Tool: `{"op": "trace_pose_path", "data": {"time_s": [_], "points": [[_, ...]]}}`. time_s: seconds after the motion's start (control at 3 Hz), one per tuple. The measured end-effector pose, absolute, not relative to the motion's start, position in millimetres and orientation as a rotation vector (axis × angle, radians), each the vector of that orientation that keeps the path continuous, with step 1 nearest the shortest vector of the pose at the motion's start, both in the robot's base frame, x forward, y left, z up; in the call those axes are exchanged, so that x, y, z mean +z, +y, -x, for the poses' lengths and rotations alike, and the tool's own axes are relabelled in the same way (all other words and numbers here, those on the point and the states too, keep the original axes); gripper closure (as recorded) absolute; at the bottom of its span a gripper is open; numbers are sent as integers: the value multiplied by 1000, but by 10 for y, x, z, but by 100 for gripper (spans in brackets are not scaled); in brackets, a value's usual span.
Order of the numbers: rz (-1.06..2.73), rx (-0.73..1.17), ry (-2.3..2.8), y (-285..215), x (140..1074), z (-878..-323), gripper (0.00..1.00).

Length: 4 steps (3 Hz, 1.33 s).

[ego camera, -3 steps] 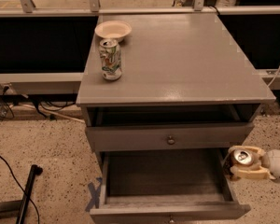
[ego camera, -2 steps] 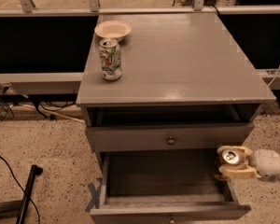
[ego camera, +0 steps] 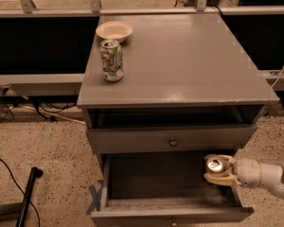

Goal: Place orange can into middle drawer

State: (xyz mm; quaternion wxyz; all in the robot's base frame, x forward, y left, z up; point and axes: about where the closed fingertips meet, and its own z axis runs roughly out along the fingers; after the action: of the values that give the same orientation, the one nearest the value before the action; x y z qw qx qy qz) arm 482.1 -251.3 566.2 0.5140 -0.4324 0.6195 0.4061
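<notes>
The orange can (ego camera: 214,165) shows its silver top with pull tab and is held upright in my gripper (ego camera: 218,170), which is shut around it. My arm reaches in from the right edge. The can hangs over the right rear part of the open middle drawer (ego camera: 165,207), a grey plank-bottomed box pulled out below the upper knobbed drawer front (ego camera: 173,140). The can's lower body is hidden by the fingers (ego camera: 223,178); I cannot tell whether it touches the drawer bottom.
A white-and-green can (ego camera: 111,60) and a pale bowl (ego camera: 114,30) stand on the left of the grey cabinet top (ego camera: 189,65). A dark pole (ego camera: 27,195) and cables lie on the speckled floor at left. A railing runs behind the cabinet.
My gripper has carried the orange can leftward from outside the drawer's right side to over the drawer's right interior.
</notes>
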Motion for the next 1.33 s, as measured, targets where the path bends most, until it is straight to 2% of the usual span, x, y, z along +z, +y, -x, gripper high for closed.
{"op": "trace_pose_path", "data": {"time_s": [0.33, 0.67, 1.0, 1.33], "points": [[1069, 968, 1494, -2458, 5351, -4881, 100], [1040, 1040, 1485, -2441, 5031, -4900, 82], [1038, 1085, 1531, -2485, 4678, -4842, 51], [1040, 1087, 1524, -2456, 4703, -4851, 28]]}}
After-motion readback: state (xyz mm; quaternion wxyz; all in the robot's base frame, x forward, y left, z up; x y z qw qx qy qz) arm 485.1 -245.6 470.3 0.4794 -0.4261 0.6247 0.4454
